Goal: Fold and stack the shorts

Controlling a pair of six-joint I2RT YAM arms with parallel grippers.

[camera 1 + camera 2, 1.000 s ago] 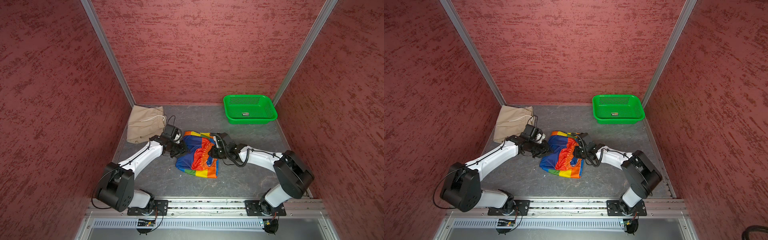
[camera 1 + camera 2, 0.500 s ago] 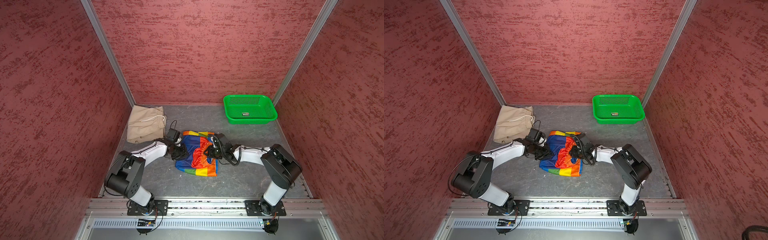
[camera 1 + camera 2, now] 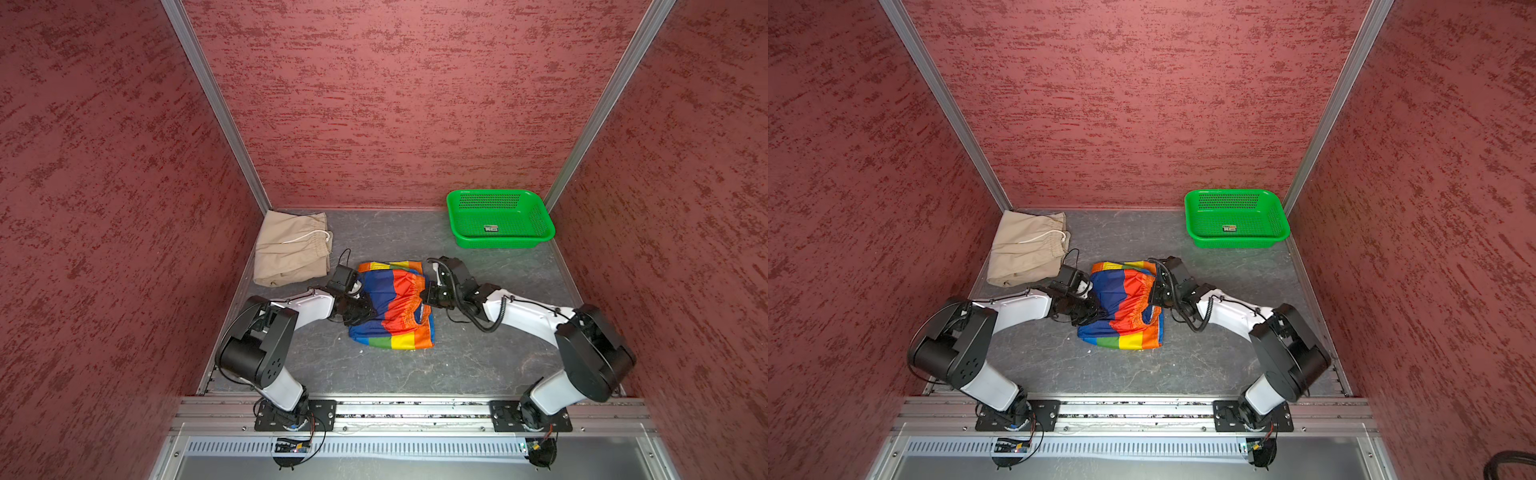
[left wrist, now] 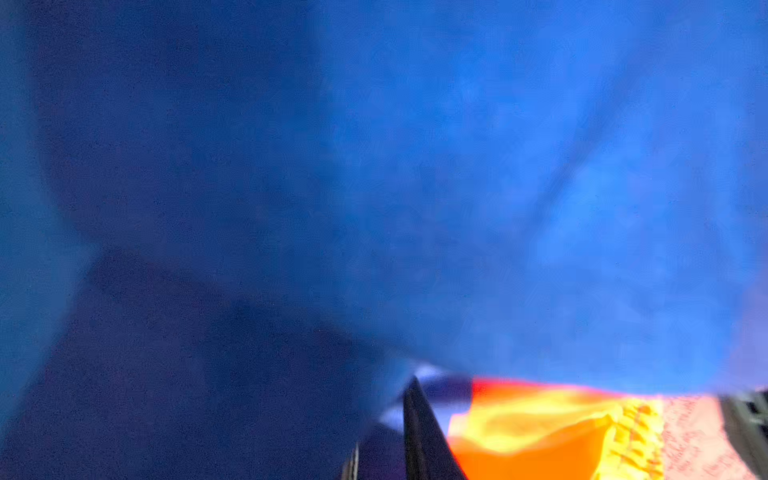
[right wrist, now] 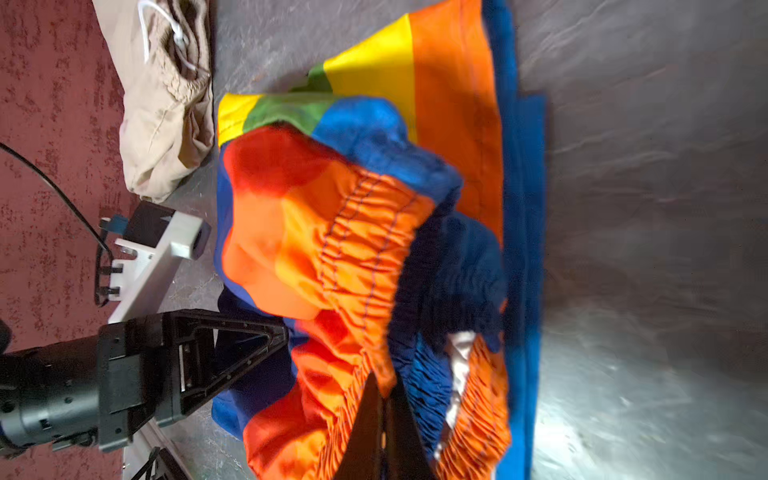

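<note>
Folding is the step: right gripper [image 3: 423, 297] pinches the shiny rainbow-striped shorts [image 3: 397, 309], mid-table, at 3 o'clock, left gripper [image 3: 369, 311] at 9 o'clock I cannot tell, and next the cloth needs pulling over flat.

Both top views are bright, sharp and evenly lit from overhead, with only faint, soft shadows on the floor [image 3: 457, 365] around the rainbow shorts [image 3: 390, 307]. In the left wrist view the rainbow shorts fill the frame as a dim, unfocused blue blur. In the right wrist view the floor beside the rainbow shorts is smeared, with white glare.
</note>
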